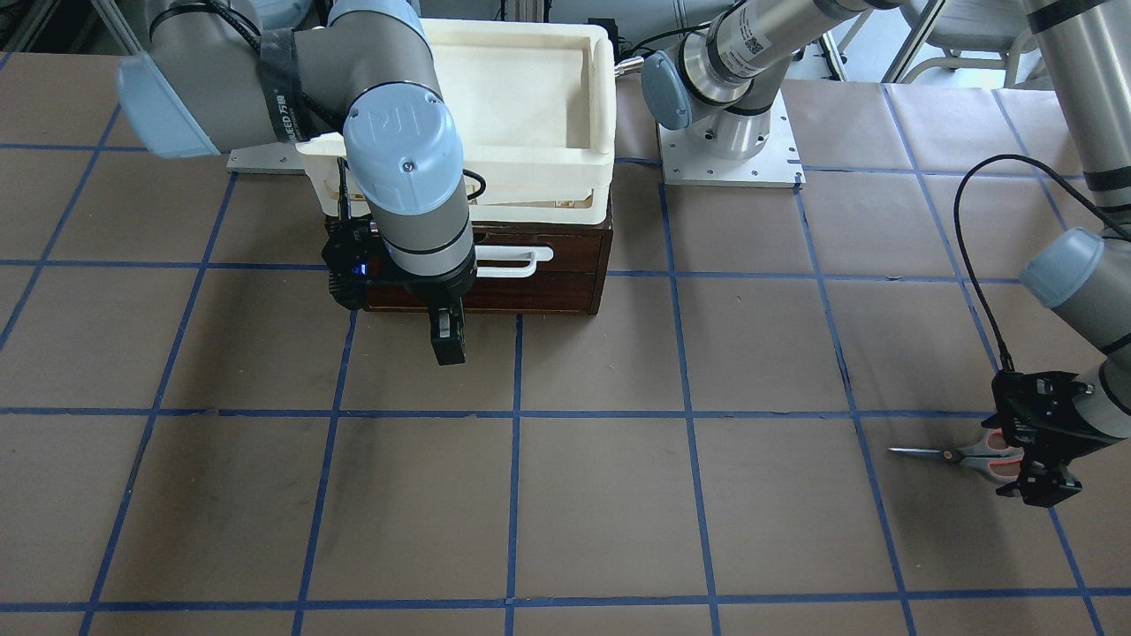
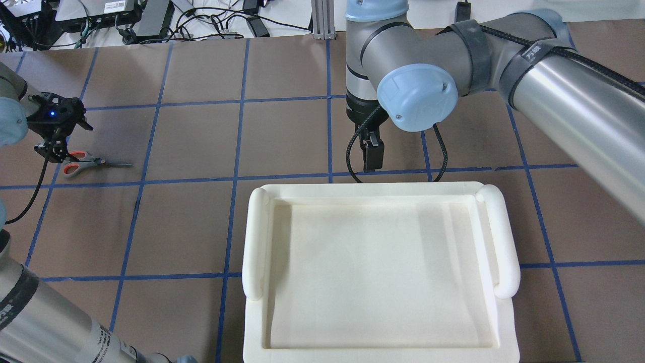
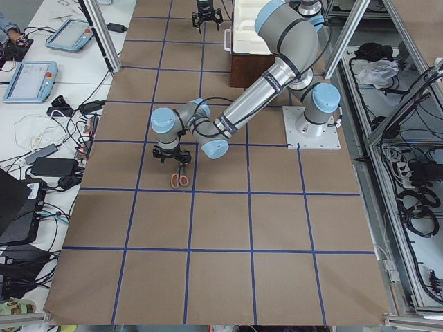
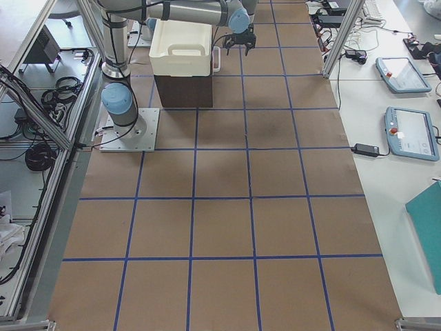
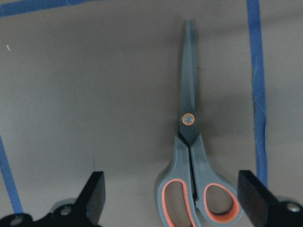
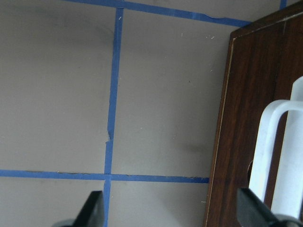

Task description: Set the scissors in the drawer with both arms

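On the gridded table (image 1: 618, 512), my left gripper (image 5: 173, 196) gapes wide; scissors (image 5: 191, 156) sit off-centre, lower right, so closing may skid them.

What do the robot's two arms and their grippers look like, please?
The left arm and right arm are silver-grey tubes with light-blue joint caps. The right one bears a raised logo on one cap and a black band with white lettering; a black cable loops to each wrist. The left gripper and right gripper are black, each with a blue light and blocky fingers.
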